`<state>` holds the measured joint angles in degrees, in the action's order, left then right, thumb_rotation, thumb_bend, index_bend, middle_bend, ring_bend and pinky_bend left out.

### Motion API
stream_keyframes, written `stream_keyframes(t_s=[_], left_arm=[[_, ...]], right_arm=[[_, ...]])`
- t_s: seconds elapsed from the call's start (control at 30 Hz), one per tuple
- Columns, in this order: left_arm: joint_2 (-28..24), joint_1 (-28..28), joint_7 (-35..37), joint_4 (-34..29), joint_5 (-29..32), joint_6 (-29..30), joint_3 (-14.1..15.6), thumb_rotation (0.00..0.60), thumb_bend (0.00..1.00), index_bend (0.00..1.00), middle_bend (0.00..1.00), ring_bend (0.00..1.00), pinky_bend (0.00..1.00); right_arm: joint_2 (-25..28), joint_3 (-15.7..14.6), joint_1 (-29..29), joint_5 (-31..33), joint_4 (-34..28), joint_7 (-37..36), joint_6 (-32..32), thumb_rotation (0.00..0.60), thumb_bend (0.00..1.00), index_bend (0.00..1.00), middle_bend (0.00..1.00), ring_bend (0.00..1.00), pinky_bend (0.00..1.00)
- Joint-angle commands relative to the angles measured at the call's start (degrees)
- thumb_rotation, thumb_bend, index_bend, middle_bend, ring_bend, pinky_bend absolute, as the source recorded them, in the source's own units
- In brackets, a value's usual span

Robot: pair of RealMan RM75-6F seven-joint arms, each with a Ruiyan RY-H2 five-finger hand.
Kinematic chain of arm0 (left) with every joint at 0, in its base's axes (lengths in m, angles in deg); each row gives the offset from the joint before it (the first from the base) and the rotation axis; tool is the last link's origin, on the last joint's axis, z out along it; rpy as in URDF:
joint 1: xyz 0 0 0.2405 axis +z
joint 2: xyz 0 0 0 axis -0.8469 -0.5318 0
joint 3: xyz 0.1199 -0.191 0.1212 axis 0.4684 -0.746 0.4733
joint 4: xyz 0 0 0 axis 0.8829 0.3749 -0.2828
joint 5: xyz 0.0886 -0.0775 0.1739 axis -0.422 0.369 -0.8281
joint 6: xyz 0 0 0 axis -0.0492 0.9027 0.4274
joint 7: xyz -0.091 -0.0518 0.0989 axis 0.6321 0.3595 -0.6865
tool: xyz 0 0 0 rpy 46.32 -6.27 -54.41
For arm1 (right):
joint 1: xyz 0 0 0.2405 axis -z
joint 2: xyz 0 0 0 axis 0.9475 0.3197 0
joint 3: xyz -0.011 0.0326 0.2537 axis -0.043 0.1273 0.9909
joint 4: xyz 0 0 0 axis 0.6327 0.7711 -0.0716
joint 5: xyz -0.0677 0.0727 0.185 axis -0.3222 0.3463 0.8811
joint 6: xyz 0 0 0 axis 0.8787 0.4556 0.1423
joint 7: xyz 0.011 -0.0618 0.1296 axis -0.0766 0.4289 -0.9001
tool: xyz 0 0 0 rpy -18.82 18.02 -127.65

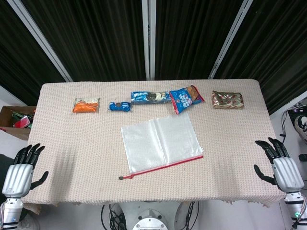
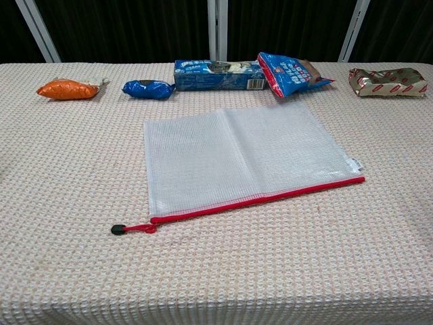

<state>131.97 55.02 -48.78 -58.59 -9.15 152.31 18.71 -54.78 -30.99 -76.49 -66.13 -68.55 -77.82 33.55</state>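
Our left hand (image 1: pixel 19 171) hovers at the near left corner of the tabletop (image 1: pixel 67 143), fingers spread wide, holding nothing. Our right hand (image 1: pixel 279 165) mirrors it at the near right corner, also spread and empty. Neither hand shows in the chest view.

Between the two hands, well apart from both, a clear mesh pouch (image 1: pixel 159 141) lies flat, its red zip (image 1: pixel 165 165) along the near edge and a small black pull (image 1: pixel 121 178) toward the left hand's side.

Beyond the pouch a row of snacks runs across the far side. From the left hand's side these are an orange packet (image 1: pixel 86 105), a small blue packet (image 1: pixel 119 106), a blue box (image 1: pixel 149 97), a blue bag (image 1: pixel 185 98) leaning on the box, and a red-gold packet (image 1: pixel 227 100). Past the left hand, off the tabletop, sits a cardboard box (image 1: pixel 17 120).

We judge the risks as follows. The pouch is thin and flat on a textured cloth, so fingers may snag the cloth or slide the pouch away. The leaning bag could topple if the box is nudged. The snacks are slick and far from both hands, so a long reach could knock neighbours.
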Motion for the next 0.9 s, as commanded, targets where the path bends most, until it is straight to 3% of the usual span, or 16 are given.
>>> stream_keyframes(t_s=[0.03,0.27,0.33,0.47,0.53,0.7,0.9], left_arm=[[-0.1,-0.1,-0.2,-0.1,0.3,-0.4,-0.1,0.600,0.26,0.11,0.08,0.04,0.11],[0.2,0.0,0.0,0.3,0.9,-0.7,-0.1,0.600,0.26,0.11,0.08,0.04,0.11],[0.4,0.2,0.2,0.6,0.9,-0.4,-0.2,0.600,0.21,0.11,0.08,0.04,0.11],[0.8,0.8,1.8,0.9,0.9,1.0,-0.5,0.600,0.04,0.11,0.08,0.04,0.10],[1.0,1.0,2.2,1.3,0.5,1.6,-0.5,0.600,0.01,0.11,0.07,0.04,0.10],[1.2,0.9,1.7,1.9,-0.8,2.1,-0.2,0.600,0.00,0.11,0.07,0.04,0.10],[1.6,0.7,1.2,1.5,-2.0,2.4,0.0,0.600,0.00,0.11,0.07,0.04,0.10]], right_arm=[[0.0,0.2,-0.7,0.0,-0.5,0.7,-0.8,0.600,0.30,0.13,0.15,0.00,0.00],[0.0,0.1,-1.4,-0.4,-1.6,1.8,-1.4,0.600,0.29,0.13,0.15,0.00,0.00],[0.0,-0.1,-1.6,-1.1,-2.0,2.2,-1.5,0.600,0.26,0.13,0.15,0.00,0.00],[-0.5,-0.7,-2.9,-3.6,-3.3,2.3,-2.3,0.600,0.08,0.13,0.15,0.00,0.00],[-0.7,-1.4,-4.4,-5.5,-4.3,1.6,-4.1,0.600,0.05,0.14,0.14,0.00,0.00],[-3.0,-2.1,-12.8,-12.2,-8.3,0.2,-13.6,0.600,0.16,0.14,0.14,0.00,0.00],[-10.3,-0.1,-25.6,-14.1,-11.6,1.2,-29.7,0.600,0.18,0.14,0.15,0.00,0.00]])
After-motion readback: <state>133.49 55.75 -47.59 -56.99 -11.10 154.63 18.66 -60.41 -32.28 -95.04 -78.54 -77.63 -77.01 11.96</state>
